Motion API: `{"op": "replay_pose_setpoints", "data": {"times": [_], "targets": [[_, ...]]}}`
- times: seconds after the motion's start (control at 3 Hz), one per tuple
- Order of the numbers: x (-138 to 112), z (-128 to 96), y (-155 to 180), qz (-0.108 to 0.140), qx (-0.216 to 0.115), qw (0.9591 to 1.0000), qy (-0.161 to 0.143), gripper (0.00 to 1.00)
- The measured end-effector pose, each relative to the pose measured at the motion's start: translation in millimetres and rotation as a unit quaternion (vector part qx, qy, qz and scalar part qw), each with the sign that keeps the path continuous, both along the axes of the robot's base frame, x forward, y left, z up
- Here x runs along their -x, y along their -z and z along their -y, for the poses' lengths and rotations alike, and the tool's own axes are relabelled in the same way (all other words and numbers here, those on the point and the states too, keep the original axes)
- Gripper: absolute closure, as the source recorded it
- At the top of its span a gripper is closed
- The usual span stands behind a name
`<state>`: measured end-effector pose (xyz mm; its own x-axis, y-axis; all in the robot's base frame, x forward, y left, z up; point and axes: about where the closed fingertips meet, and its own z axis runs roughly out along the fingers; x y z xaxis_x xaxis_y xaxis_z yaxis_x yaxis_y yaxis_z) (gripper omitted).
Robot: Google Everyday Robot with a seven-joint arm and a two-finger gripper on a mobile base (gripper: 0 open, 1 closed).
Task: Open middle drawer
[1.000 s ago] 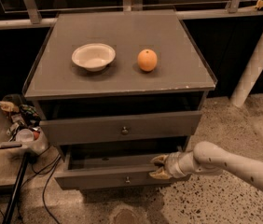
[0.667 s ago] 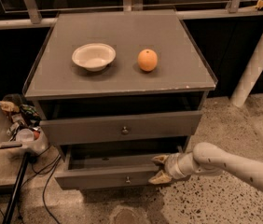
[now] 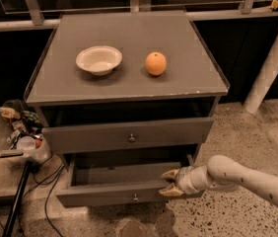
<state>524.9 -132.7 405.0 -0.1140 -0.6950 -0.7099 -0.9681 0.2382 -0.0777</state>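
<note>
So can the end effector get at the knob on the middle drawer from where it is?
Probably yes. The end effector sits at the right end of the middle drawer front, and nothing stands between it and the knob.

The middle drawer is showing plain grey, like the cabinet top; a white bowl and an orange fruit are sitting there. The gripper, at the drawer's right front corner, is looking tan; the floor is showing speckled beige.

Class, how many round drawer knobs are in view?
2. Upper knob centres the higher drawer front; lower knob is on the pulled-out middle drawer, left of the gripper. Others may be hidden below.
</note>
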Motion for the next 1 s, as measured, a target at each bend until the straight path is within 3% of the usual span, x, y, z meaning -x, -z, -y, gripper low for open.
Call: {"op": "replay_pose_setpoints", "data": {"times": [0.33,0.67,1.0], "targets": [[0.1,-0.1,-1.7,0.0,0.0,1.0,0.0,1.0],[12.7,2.3,-0.2,0.0,-0.001,1.0,0.003,1.0],[12.7,2.3,-0.2,0.0,-0.001,1.0,0.003,0.81]]}}
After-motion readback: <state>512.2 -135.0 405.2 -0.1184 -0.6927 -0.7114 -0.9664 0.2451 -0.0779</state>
